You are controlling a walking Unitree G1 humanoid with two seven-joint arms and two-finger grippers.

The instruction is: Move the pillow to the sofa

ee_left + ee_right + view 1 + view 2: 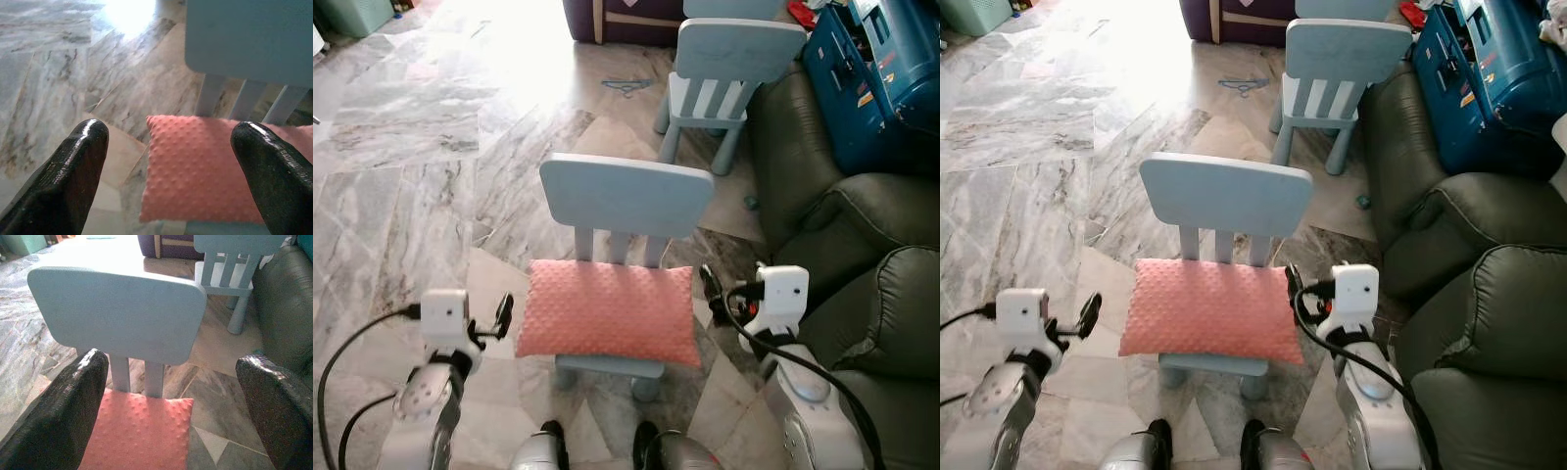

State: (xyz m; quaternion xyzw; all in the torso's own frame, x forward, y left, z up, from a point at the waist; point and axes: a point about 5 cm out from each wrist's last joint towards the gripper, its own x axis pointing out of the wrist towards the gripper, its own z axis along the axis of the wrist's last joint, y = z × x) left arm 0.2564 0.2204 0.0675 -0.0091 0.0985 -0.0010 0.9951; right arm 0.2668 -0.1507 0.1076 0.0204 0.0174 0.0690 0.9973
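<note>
A salmon-pink dimpled pillow [607, 311] lies flat on the seat of a small light-blue chair [626, 196] right in front of me. My left gripper [504, 315] hovers open just off the pillow's left edge. My right gripper [709, 286] is open too, beside the pillow's right end, and its wrist view shows the pillow [139, 435] under the chair back [120, 313]. In the left wrist view the pillow [200, 176] sits between the two black fingers [73, 166]. The dark olive sofa [862, 294] stands along my right side.
A second light-blue chair [724, 69] stands farther off by the sofa's arm. A blue case [876, 69] rests on the sofa's far end. Marble floor [411, 176] spreads to the left, with bright glare at the top. My feet [597, 446] are at the chair's front.
</note>
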